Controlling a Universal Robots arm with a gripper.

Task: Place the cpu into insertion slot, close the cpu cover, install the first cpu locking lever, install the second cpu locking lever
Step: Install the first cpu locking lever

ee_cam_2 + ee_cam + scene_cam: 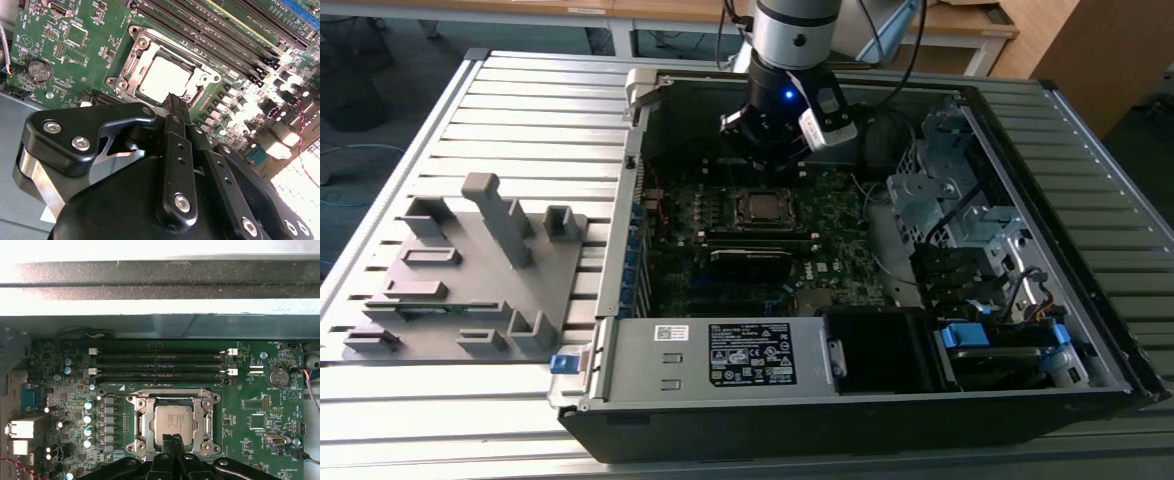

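Observation:
The cpu [173, 423], a silver-grey square chip, lies flat in the insertion slot on the green motherboard [250, 405]. It shows in both wrist views [161, 78]. The cpu cover [145, 423], a silver metal frame, lies down around the chip's edges, and the slot itself is hidden beneath them. My gripper [172, 441] hovers just over the chip's near edge, its black fingers pressed together with nothing between them [175, 101]. In the exterior view the gripper [767, 158] hangs inside the open computer case above the socket [765, 208]. I cannot make out the locking levers.
Long black memory sticks [160, 360] run beside the socket toward the case wall [160, 325]. A coin battery [276, 376] sits on the board. A grey fixture plate [467, 270] stands at the exterior view's left; the power supply [720, 355] and drive cage [947, 190] crowd the case.

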